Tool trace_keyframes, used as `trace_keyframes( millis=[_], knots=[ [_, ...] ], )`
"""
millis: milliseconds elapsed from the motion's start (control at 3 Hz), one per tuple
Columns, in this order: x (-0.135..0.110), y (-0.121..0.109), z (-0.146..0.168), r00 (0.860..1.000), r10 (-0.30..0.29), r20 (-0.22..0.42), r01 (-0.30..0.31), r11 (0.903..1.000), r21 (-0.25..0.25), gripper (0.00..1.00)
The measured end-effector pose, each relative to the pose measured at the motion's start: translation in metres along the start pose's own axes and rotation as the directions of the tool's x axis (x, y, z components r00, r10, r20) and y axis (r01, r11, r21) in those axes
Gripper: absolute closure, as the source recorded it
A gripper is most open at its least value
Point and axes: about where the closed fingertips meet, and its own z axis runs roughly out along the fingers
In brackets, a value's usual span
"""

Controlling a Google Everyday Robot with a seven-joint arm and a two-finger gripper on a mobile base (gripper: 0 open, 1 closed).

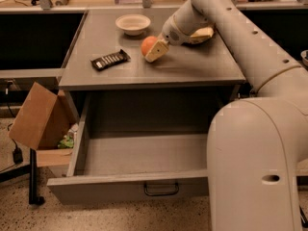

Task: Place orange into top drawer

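Note:
The orange (147, 44) is on the grey cabinet's top (192, 66), near the middle and just right of the white bowl (133, 23). My gripper (155, 48) reaches in from the right and is closing on the orange; one cream finger (158, 52) shows in front of the fruit and the other is hidden behind it. The top drawer (130, 189) is pulled wide open below the front edge. Its grey inside shows nothing in it, and a small dark handle (161, 189) sits on its front.
A dark snack packet (110, 60) lies on the cabinet top at the left. A tan-yellow snack bag (203, 32) sits behind my arm. A cardboard box (38, 114) leans on the cabinet's left side. My own body (260, 167) fills the right foreground.

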Motion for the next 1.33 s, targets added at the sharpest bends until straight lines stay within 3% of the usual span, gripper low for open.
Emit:
trace_keyframes(
  millis=[333, 667, 1000, 1333],
  knots=[
    [-0.017, 0.011, -0.024, 0.996, -0.077, 0.038, 0.076, 0.9967, 0.03, 0.84],
    [-0.034, 0.033, -0.075, 0.983, -0.157, 0.092, 0.147, 0.9835, 0.105, 1.0],
    [-0.03, 0.06, -0.13, 0.969, -0.195, 0.148, 0.163, 0.9651, 0.205, 1.0],
    [-0.03, 0.06, -0.13, 0.969, -0.196, 0.149, 0.163, 0.9651, 0.205, 1.0]
  ],
)
